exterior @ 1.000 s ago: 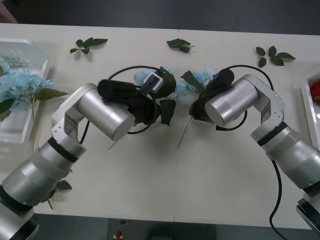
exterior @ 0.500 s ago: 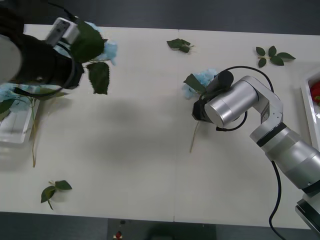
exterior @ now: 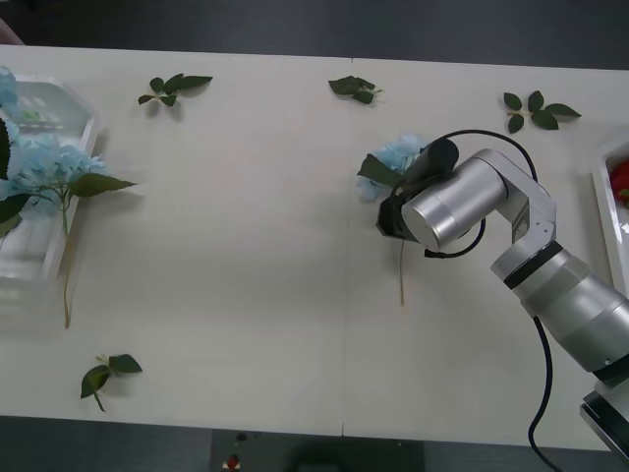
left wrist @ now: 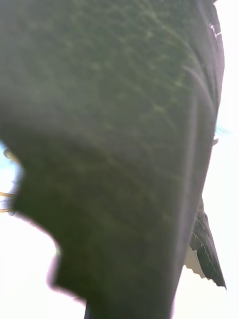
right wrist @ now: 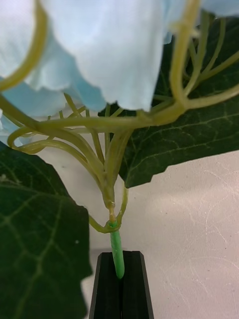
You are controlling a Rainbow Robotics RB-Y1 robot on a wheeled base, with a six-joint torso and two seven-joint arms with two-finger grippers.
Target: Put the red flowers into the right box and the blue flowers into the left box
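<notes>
My right gripper (right wrist: 118, 256) is shut on the green stem (right wrist: 116, 246) of a blue flower (right wrist: 99, 50), just below its pale head and dark leaves. In the front view this blue flower (exterior: 395, 155) lies at the table's middle right, partly under my right arm (exterior: 457, 202), its stem (exterior: 401, 275) pointing toward the front edge. Another blue flower (exterior: 44, 159) rests in the clear left box (exterior: 84, 123), its stem hanging out over the table. The white right box (exterior: 601, 202) at the right edge holds something red (exterior: 620, 182). A big dark leaf (left wrist: 114, 149) covers the left wrist view.
Loose green leaf sprigs lie along the far side of the table (exterior: 173, 87), (exterior: 354, 88), (exterior: 537, 106), and one near the front left (exterior: 108, 372). A black cable (exterior: 539, 374) hangs beside my right arm.
My left arm swung up and to the left, out of the front view, carrying a blue flower with it. The stem held by my right gripper turned to point at the front edge.
</notes>
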